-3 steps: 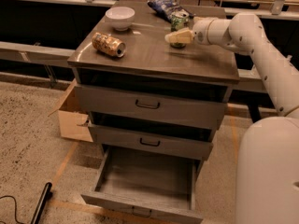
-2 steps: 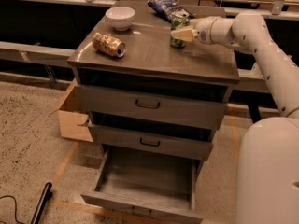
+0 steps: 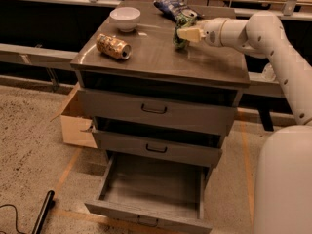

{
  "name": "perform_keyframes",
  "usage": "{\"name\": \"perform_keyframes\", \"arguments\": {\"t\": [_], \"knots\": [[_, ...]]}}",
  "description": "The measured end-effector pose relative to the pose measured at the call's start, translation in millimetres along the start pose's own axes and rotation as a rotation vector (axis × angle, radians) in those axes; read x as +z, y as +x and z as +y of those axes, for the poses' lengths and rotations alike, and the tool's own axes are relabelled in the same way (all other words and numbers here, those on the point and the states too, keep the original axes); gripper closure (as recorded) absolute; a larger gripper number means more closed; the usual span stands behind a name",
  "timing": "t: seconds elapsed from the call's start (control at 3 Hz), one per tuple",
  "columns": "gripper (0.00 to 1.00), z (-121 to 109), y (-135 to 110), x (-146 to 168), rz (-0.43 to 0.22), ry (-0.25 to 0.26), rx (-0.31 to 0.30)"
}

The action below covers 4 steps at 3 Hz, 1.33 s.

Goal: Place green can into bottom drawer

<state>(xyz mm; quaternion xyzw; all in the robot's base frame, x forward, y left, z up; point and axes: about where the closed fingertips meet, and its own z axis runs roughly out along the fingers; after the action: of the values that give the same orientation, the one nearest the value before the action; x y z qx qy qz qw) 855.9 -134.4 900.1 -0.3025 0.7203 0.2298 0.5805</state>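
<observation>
Green can (image 3: 180, 43), is it in the drawer yet?
— Not yet. Going left to right along the cabinet top (image 3: 146, 57): a gold can (image 3: 113, 46) on its side, a white bowl (image 3: 125, 17), then the green can at the back right, leaning a little, with a blue bag (image 3: 168, 6) behind it.
— And the gripper (image 3: 181, 33)?
— It reaches in from the right, at the can. One cream finger (image 3: 191, 33) crosses its front and the other is hidden behind it, so the fingers look clamped on the can's middle.
— What's left?
— The bottom drawer (image 3: 151, 182) is pulled out below. I'd say the lift, the carry down and the release all remain.
</observation>
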Motion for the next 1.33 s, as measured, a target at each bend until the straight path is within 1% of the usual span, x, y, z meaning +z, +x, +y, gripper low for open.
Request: {"name": "perform_keyframes", "arguments": {"t": [0.33,0.67,1.0,1.33], "knots": [[1.00,35.9,-23.1,-11.6,-0.035,-0.085,0.036],[1.00,69.7,-42.7,-29.0,-0.043,-0.157,0.046],[1.00,118.7,-47.7,-55.1,-0.002,-0.251,0.061],[1.00,122.6,-47.7,-54.0,0.000,-0.259,0.060]]}}
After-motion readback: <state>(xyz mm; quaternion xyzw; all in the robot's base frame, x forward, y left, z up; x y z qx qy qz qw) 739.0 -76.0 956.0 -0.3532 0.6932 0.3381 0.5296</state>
